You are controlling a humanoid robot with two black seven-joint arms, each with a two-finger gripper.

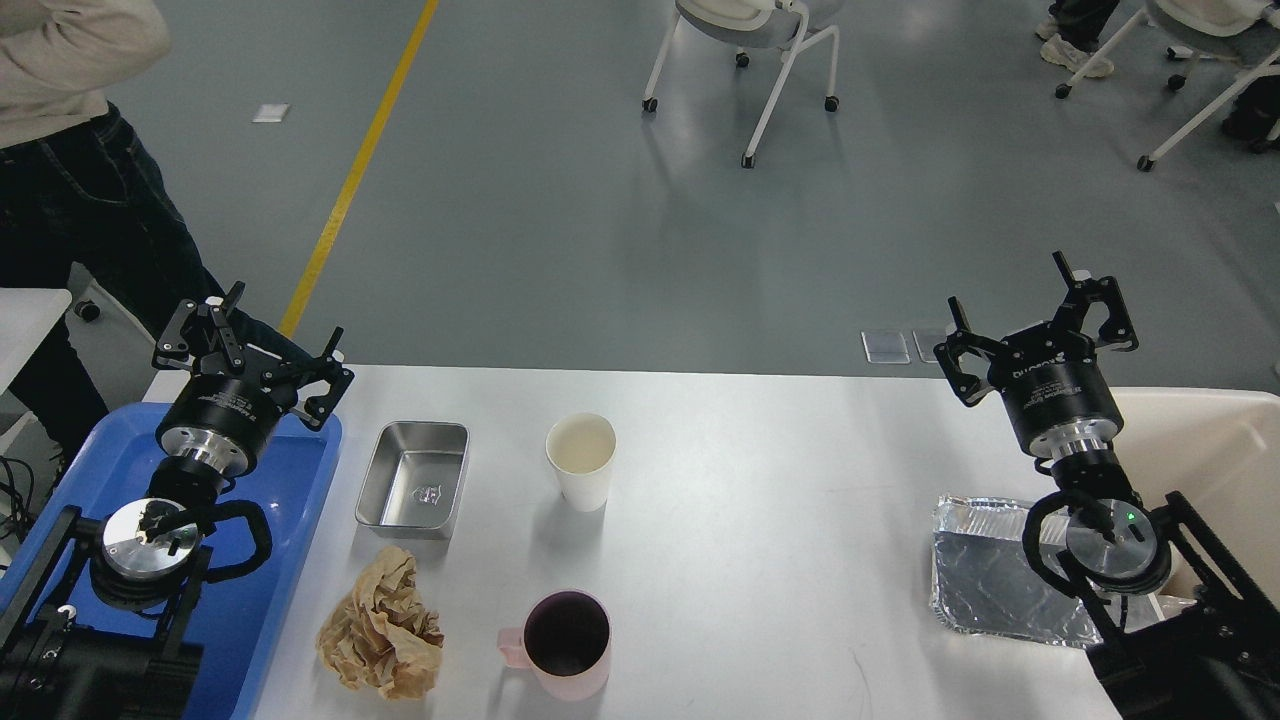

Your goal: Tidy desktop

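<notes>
Judging from how things lie, no step of the tidying is yet in hand: nothing is held, and five loose items are spread over the desktop (760, 480), the wide white surface that fills the lower middle of the head view between a blue tray (300, 520) at the left edge and a beige bin (1220, 450) at the right. The left gripper (252, 345) is raised above the far end of the tray with its fingers spread and nothing between them; the right gripper (1040, 325) is likewise held spread and unloaded, above the far right of the table near the bin. A small metal tin (413, 480) is seen just beside the tray, a white paper cup (581, 460) stands upright near the middle, a crumpled wad of brown paper (383, 625) lies at the near left, and a pink mug (565, 640) stands upright beside it, its inside dark so that any contents cannot be made out. A foil tray (985, 570) lies flat at the right, partly hidden by the right arm. A first pick is judged to be called for next. The paper wad and foil tray look like rubbish for the bin, the tin and mug like keepers for the blue tray, though this sorting is only inferred. Either gripper would have to be lowered over its nearest item, and the mug approached carefully in case liquid is inside.
</notes>
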